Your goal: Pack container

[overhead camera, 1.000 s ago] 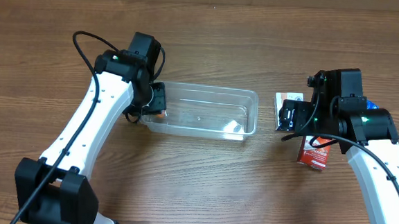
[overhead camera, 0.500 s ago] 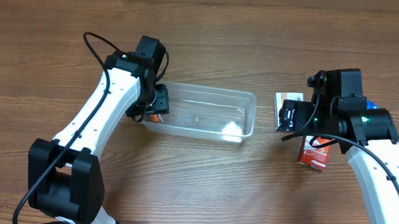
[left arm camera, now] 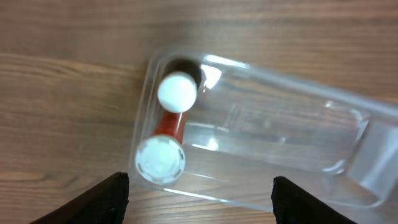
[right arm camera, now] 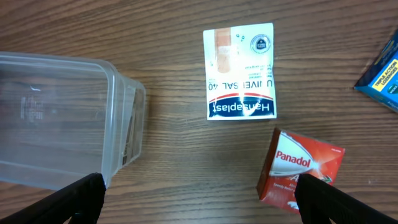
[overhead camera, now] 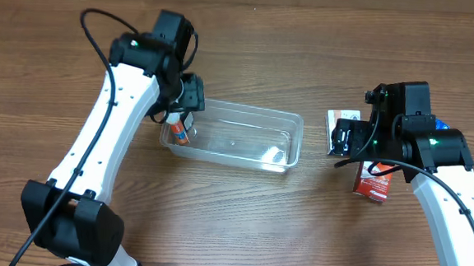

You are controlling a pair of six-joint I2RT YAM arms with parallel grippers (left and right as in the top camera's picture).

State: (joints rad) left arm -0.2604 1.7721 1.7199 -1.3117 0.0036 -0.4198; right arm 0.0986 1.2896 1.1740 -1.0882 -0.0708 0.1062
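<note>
The clear container (overhead camera: 245, 142) lies mid-table, its rim (left arm camera: 280, 78) filling the left wrist view. In its left end sit a red bottle (left arm camera: 168, 130) with a ribbed white cap and a dark bottle (left arm camera: 179, 92) with a smooth white cap; from overhead I see the red bottle (overhead camera: 178, 132). My left gripper (overhead camera: 185, 112) hovers above that end, open and empty (left arm camera: 199, 202). My right gripper (overhead camera: 341, 139) hangs open (right arm camera: 202, 199) over bare wood right of the container (right arm camera: 56, 118), holding nothing.
A white Hansaplast box (right arm camera: 240, 71) lies flat just right of the container. A red Panadol box (right arm camera: 301, 168) (overhead camera: 372, 181) sits by my right finger, and a blue box (right arm camera: 382, 71) lies at the right edge.
My left gripper opened, let go of the bottle in the container's left end and rose clear. The container shifted slightly. The right arm stayed put.
</note>
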